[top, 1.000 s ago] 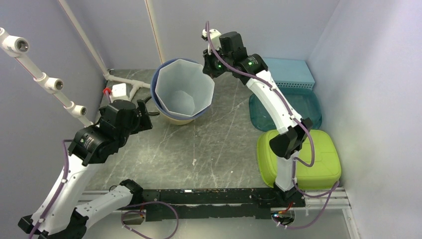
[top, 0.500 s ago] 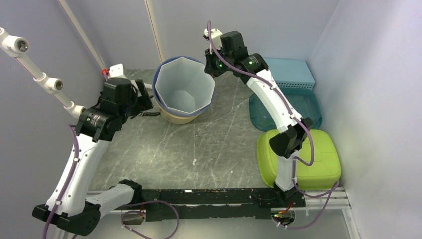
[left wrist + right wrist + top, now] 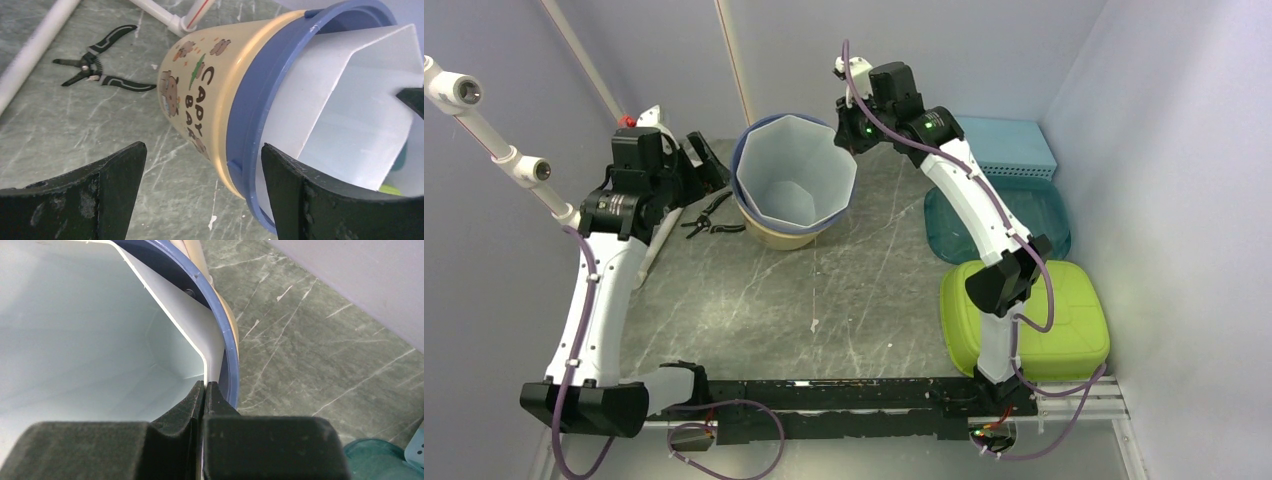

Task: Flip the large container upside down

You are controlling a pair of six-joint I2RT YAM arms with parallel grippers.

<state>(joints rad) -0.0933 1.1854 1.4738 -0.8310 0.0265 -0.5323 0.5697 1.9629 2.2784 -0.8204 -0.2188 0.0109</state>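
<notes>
Plain white faceted container (image 3: 794, 180), cream bucket (image 3: 200, 95) with blue rim, brown capybara cartoons and dark lettering, grey-green counter (image 3: 824, 300) veined white, black pliers (image 3: 86, 68), lime-green bin (image 3: 1074, 330), translucent teal tray (image 3: 1049, 210), pale blue box (image 3: 1014, 145)

Dark green marbled table (image 3: 844, 290). Cream bucket (image 3: 776, 238) stands at back centre. Black pliers (image 3: 709, 217) lie just left of it, beside a white pipe (image 3: 652, 250). Right side: teal tray (image 3: 1044, 215), light blue perforated box (image 3: 1014, 150) behind it, green tub (image 3: 1064, 330) nearest. Small white scrap (image 3: 814, 326) mid-table.
</notes>
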